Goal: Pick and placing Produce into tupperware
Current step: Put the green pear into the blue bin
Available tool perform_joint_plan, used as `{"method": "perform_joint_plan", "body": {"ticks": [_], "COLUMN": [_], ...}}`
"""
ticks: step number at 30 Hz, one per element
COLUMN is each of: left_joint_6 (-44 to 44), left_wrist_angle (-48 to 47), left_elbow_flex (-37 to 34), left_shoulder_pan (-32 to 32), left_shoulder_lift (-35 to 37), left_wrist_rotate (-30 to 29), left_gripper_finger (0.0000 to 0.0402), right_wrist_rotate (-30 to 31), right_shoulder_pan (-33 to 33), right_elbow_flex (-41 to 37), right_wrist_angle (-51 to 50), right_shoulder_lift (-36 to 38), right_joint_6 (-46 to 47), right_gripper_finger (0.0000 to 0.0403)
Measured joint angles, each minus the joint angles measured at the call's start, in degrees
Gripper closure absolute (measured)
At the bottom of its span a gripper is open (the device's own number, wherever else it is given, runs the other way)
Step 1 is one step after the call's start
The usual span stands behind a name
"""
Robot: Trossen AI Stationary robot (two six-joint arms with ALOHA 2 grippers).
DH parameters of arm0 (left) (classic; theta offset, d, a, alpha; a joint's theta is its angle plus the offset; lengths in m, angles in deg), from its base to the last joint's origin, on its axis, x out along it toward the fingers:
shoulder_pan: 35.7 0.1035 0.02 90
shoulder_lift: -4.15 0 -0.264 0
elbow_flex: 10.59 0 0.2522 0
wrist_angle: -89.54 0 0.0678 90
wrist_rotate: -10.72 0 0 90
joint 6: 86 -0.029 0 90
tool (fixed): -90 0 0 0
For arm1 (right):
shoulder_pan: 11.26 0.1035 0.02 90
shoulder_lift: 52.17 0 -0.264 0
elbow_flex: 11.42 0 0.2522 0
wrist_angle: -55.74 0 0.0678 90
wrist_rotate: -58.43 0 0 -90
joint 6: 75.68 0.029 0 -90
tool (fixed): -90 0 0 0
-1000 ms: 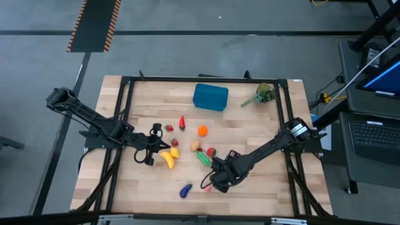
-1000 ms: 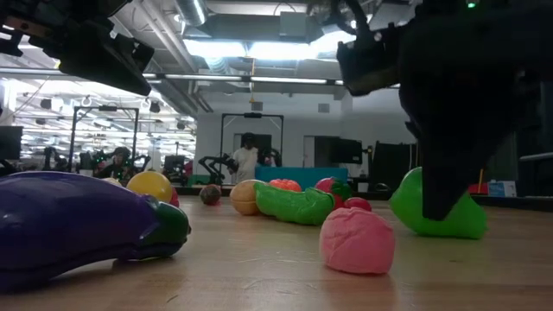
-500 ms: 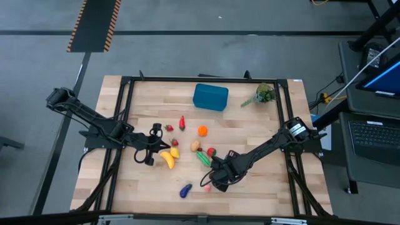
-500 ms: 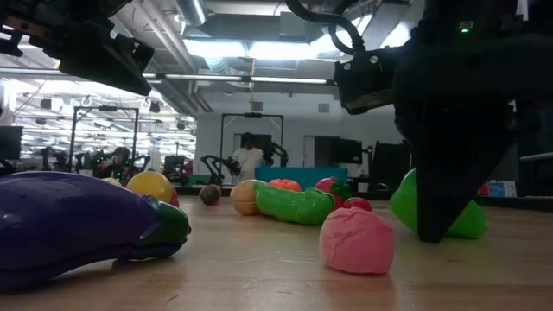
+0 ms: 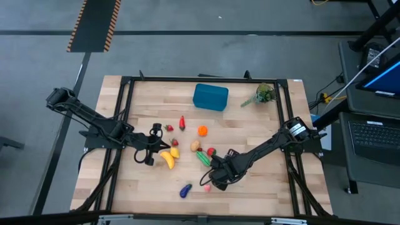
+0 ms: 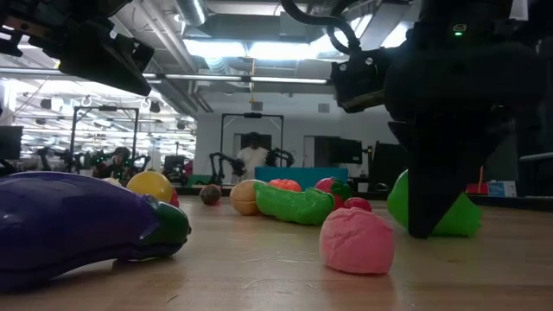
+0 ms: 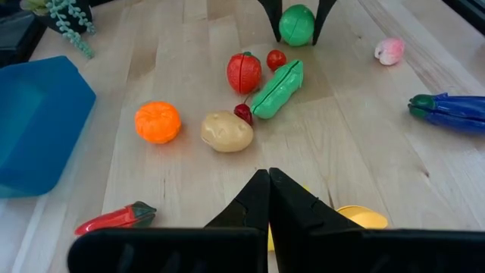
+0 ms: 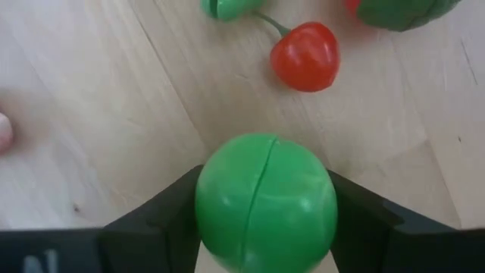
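Two fingers of the right gripper [image 8: 265,227] flank a green ball [image 8: 265,203] on the table [image 5: 262,187], touching its sides, well apart from the blue tub [image 5: 210,97]. Left gripper [image 7: 269,199], fingers together, hovers nearer the tub.

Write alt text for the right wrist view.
The right gripper has its two dark fingers on either side of a round green toy fruit on the pale wooden table. Beyond it lies a red cherry with a green stem.
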Motion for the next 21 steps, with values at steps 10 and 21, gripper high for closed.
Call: {"method": "perform_joint_plan", "body": {"ticks": [10, 21], "left_joint_6": [0.0, 0.0], "left_wrist_angle": [0.0, 0.0], "left_elbow_flex": [0.0, 0.0], "left_shoulder_pan": [0.0, 0.0], "left_shoulder_lift": [0.0, 0.0], "left_wrist_rotate": [0.0, 0.0], "left_gripper_finger": [0.0401, 0.0401], "right_wrist_rotate": [-0.4, 10.1], "right_shoulder_pan": [-0.6, -0.4], "right_elbow_flex": [5.2, 17.7], "right_wrist_angle": [-8.6, -24.1], "right_shoulder_lift": [0.1, 0.1], "right_joint_6": [0.0, 0.7], "right_gripper_finger": [0.0182, 0.0182]}}
